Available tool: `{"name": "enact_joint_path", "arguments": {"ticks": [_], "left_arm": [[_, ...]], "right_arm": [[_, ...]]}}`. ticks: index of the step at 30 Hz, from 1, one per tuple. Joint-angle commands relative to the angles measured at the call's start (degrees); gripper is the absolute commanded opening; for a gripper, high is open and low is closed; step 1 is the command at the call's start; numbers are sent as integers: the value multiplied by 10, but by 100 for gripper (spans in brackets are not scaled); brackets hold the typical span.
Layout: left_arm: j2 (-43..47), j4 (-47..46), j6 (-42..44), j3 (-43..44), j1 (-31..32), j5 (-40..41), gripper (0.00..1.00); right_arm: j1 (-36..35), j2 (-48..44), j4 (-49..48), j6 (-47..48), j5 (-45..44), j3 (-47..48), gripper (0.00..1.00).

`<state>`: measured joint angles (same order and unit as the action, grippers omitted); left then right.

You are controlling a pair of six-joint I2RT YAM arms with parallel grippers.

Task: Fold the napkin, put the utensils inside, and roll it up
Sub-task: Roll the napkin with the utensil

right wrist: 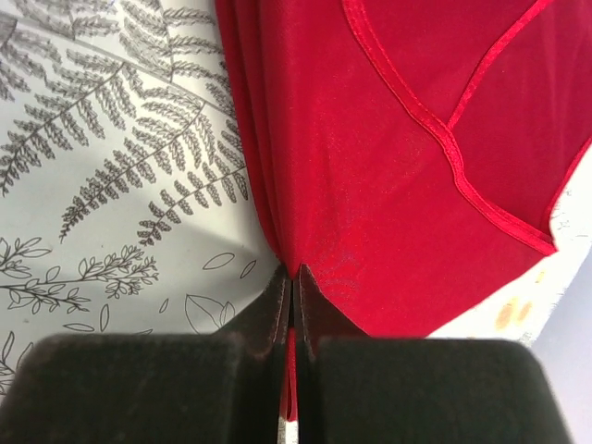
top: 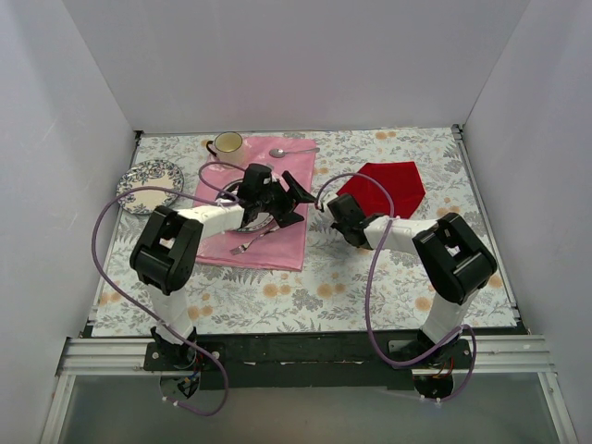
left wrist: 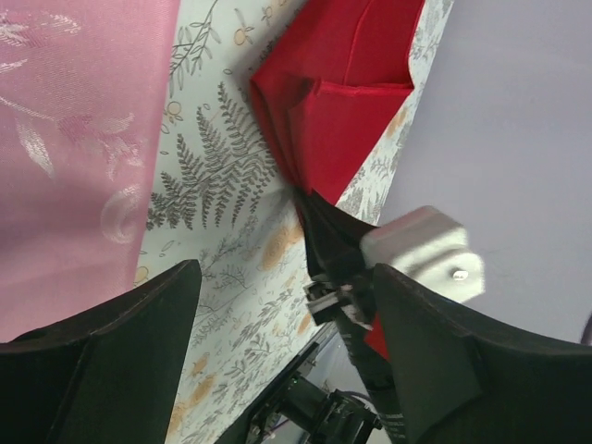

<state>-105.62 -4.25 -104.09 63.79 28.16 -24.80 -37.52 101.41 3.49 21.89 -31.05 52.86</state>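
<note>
Toward the far right corner of the counter, the napkin lay partly folded. Its hemmed edges were doubled over one another into an uneven 5-sided shape, right of the pink cloth and apart from it.

The right fingers were clenched on the napkin's near-left corner, with several layers gathered into a pleat between the tips so the red cloth fanned away from that pinch. Gripping at a corner probably let the arm drag or lift the layers together rather than 1 sheet alone.

The left fingers were released and spread wide, grasping nothing. They hung over the right edge of the pink cloth and pointed at the napkin, likely ready to pin it down or take a 2nd corner.

No utensil was on the napkin yet. A plain spoon lay at the far edge of the pink cloth beside a cup, a fork lay toward its near edge, and a patterned plate sat by the left edge. The dark-handled spoon could not be made out and may have been hidden under the left arm. The folding looked unfinished.
</note>
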Motion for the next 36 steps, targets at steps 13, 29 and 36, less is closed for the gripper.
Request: {"name": "enact_joint_path", "arguments": {"ticks": [13,29,36], "left_arm": [[-114,6,-54,89,43,-8,72],[-201,-2,-108,150,68,26,72],[-222,-17,-127,163,76,27,65]], "right_arm": [[39,-45,4,-61,98,13,1],[49,-63,7,-68,112,14,1],[52,-62,6,-69,119,15,1]]}}
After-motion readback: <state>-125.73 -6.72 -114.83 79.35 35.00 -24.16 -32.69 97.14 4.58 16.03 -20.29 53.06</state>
